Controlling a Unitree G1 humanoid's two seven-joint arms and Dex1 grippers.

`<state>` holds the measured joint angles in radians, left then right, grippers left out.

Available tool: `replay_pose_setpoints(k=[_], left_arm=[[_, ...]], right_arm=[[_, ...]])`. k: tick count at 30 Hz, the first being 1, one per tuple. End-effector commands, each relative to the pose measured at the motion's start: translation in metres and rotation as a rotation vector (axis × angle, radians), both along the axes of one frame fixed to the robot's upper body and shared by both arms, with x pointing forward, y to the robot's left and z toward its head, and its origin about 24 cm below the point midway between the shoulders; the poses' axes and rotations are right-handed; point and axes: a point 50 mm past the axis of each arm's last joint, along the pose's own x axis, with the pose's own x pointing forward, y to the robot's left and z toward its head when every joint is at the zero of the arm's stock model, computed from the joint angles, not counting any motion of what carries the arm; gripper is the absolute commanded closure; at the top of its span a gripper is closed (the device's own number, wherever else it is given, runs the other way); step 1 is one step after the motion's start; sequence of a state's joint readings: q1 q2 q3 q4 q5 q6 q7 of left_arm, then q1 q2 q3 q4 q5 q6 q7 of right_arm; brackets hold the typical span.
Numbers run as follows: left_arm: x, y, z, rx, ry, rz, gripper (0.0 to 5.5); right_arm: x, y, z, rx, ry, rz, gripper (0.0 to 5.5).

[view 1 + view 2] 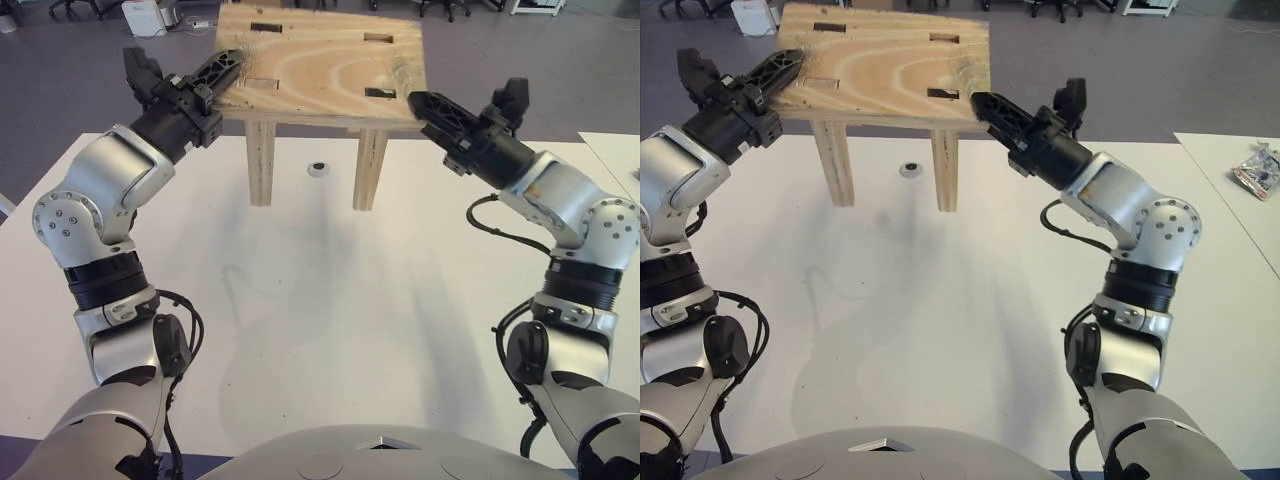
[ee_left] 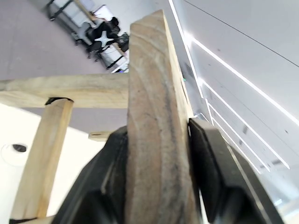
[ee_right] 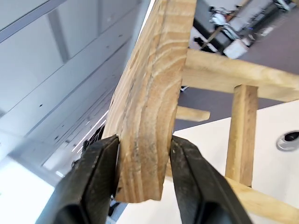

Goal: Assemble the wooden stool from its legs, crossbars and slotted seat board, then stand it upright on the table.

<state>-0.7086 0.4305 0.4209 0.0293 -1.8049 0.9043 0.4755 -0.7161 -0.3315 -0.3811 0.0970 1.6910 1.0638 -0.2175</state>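
Left eye view: the stool (image 1: 315,110) is held tilted by both grippers at the far side of the white bench (image 1: 320,300). Its seat board (image 1: 320,65) is on top and leans toward the robot, with dark rectangular slots (image 1: 380,92) cut through near its corners. The two near legs (image 1: 260,160) run down from the board toward the bench top. Their feet are clear of the surface.

The left gripper (image 1: 222,70) is at the board's near-left corner. In the left wrist view its black fingers (image 2: 112,177) are clamped on either face of the board's edge (image 2: 156,130), with a crossbar (image 2: 65,91) and one leg showing beyond. The right gripper (image 1: 420,103) is at the near-right corner. In the right wrist view its fingers (image 3: 96,172) are closed the same way on the board's thickness (image 3: 149,107), one finger above and one below, both touching wood. Another crossbar and a leg show beyond it.

A small round fitting (image 1: 318,168) is set in the bench top between the two near legs, apart from both. Well off to the robot's right, a crinkled packet (image 1: 1255,165) lies on a neighbouring bench.
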Motion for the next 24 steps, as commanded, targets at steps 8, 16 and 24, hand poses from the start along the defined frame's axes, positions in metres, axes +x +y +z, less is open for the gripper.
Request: replay_pose_setpoints(k=[8, 16, 24], left_arm=[[-0.007, -0.019, -0.084, 0.034, 0.422, -0.028, 3.49], [0.018, 0.044, -0.059, 0.324, 0.137, 0.173, 2.30], [0.007, 0.036, 0.029, 0.362, -0.295, 0.126, 2.30]], right_arm=[[0.009, 0.014, -0.029, -0.053, 0.459, -0.240, 2.75], [0.023, -0.020, -0.001, -0.045, 0.333, -0.376, 1.64], [0.033, -0.043, 0.017, -0.003, 0.223, -0.436, 1.64]])
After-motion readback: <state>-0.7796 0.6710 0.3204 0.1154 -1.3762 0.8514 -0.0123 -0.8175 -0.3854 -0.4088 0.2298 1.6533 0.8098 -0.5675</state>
